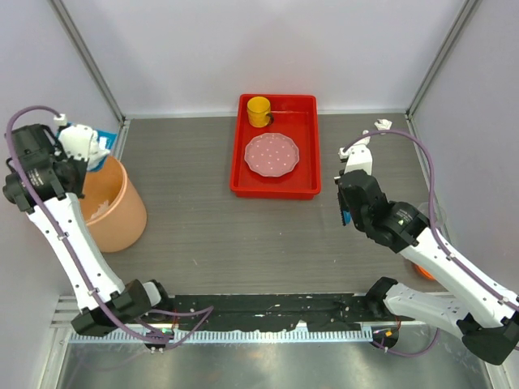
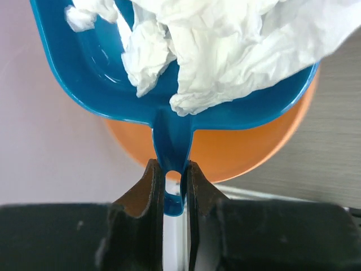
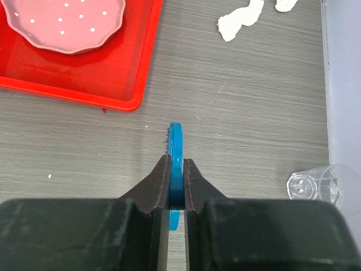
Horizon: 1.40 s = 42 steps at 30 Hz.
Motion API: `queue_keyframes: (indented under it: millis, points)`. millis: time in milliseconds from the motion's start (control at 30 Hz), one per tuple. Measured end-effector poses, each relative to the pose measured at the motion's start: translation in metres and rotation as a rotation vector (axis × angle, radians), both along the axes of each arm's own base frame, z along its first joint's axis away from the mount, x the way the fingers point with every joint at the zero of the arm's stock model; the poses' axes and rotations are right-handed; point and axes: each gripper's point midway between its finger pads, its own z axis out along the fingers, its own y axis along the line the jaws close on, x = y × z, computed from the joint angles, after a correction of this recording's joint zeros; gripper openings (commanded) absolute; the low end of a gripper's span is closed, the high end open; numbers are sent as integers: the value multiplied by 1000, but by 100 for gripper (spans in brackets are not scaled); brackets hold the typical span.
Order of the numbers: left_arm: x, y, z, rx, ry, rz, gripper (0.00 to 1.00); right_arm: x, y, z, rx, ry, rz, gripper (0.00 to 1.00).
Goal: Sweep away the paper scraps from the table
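My left gripper [image 2: 170, 166] is shut on the handle of a blue dustpan [image 2: 101, 84]. The pan carries a heap of crumpled white paper scraps [image 2: 225, 45] and hangs over the mouth of an orange bin [image 2: 237, 152]. In the top view that gripper [image 1: 81, 146] is at the far left, above the bin [image 1: 117, 211]. My right gripper [image 3: 176, 161] is shut on a thin blue brush [image 3: 176, 138] held edge-on well above the table [image 3: 254, 124]. Two more paper scraps [image 3: 240, 22] lie on the table beyond it, near the right wall [image 1: 381, 124].
A red tray [image 1: 276, 188] at the back centre holds a pink dotted plate [image 1: 272, 154] and a yellow cup [image 1: 259, 110]. A clear plastic cup [image 3: 316, 183] stands by the right wall. Metal rails run along the walls and the near edge.
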Motion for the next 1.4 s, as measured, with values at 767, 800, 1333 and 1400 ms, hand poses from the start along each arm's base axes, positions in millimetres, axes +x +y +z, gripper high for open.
queue_keyframes:
  millis: [767,800,1333,1400]
  points:
    - [-99,126,2,690,369,188,0,18,15,-16,-38,41,43,1]
    - [-98,130,7,724,373,188,0,18,15,-16,-37,41,43,1]
    - [-85,148,49,1027,440,144,0,15,13,-9,-25,19,46,1]
    - [-85,148,52,1039,439,141,0,15,12,-9,-28,19,48,1]
